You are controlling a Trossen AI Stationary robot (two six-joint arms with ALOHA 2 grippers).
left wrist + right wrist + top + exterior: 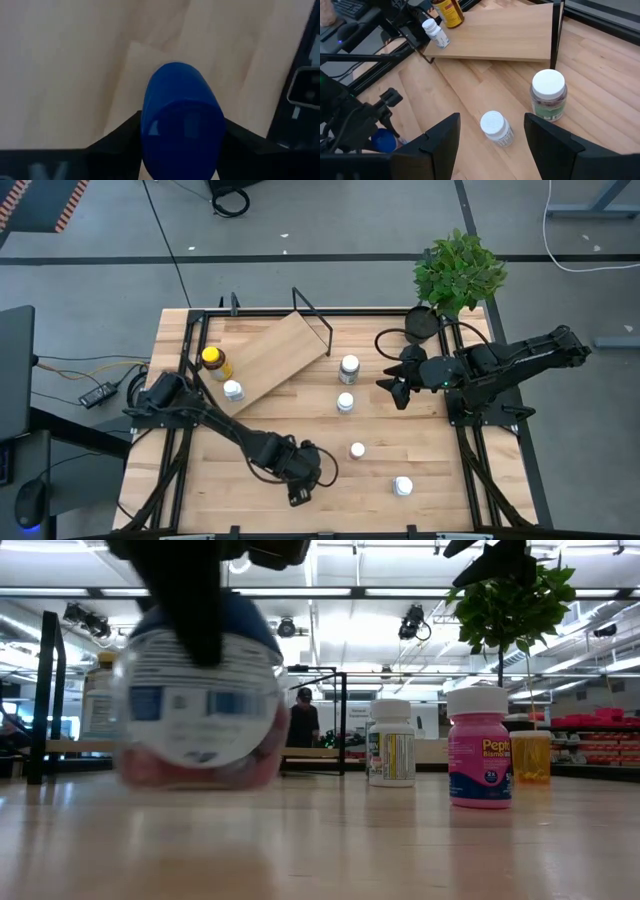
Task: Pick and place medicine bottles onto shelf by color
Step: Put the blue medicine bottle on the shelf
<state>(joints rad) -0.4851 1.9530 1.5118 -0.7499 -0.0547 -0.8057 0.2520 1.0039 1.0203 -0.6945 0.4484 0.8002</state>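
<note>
My left gripper (300, 477) is near the table's front edge, middle, shut on a blue-topped bottle (182, 125) with a white label (200, 700). My right gripper (396, 390) hangs open above the table's right part, with nothing between its fingers (490, 150). The shelf (280, 358), a light-wood board with a black wire frame, lies slanted at the far left. A yellow-capped amber bottle (214, 361) and a white-capped bottle (233, 390) stand on its left end. Several white-capped bottles (349, 367) (345, 402) (357, 450) (403, 486) stand on the table. My left gripper has the bottle's blue top (150, 125) between its two fingers (122, 132), one on each side. The fingers come from above, pointing steeply down. In the low view the bottle is held upright with its bottom (200, 775) lifted clear of the table.
A potted green plant (458, 272) stands at the far right corner. A pink-labelled bottle (480, 760) and a white one (392, 745) stand mid-table. Black frame rails (470, 450) run along both sides. Bare wood lies between the shelf and the left gripper.
</note>
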